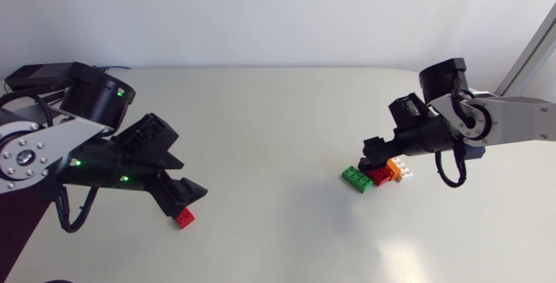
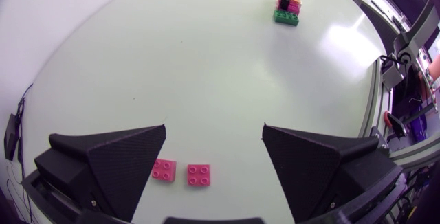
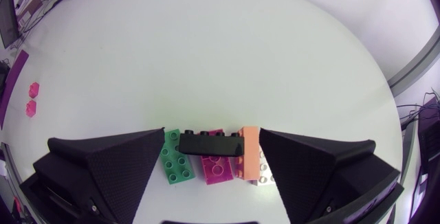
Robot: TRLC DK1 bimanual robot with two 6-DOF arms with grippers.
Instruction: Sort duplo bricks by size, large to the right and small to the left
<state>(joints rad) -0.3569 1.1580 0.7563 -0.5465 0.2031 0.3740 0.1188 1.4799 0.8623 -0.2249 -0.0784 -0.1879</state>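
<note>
While right gripper (image 3: pixel 212 131) is hovering wide open, black brick (image 3: pixel 212 143) is lying loose between its fingers by green brick (image 3: pixel 177 166), so drop-off is looking finished and next move is calling for a clean lift away.

Your head camera sits high above the table (image 1: pixel 278 109) and looks down on it from well back, taking in nearly its whole width. Your left wrist camera rides low just behind the left claw (image 2: pixel 214 126), facing across the table to the far cluster of large bricks (image 2: pixel 286 9). Your right wrist camera looks steeply down past the right claw (image 3: pixel 212 131), close over that same cluster, with the two small bricks (image 3: pixel 31 99) far off.
</note>
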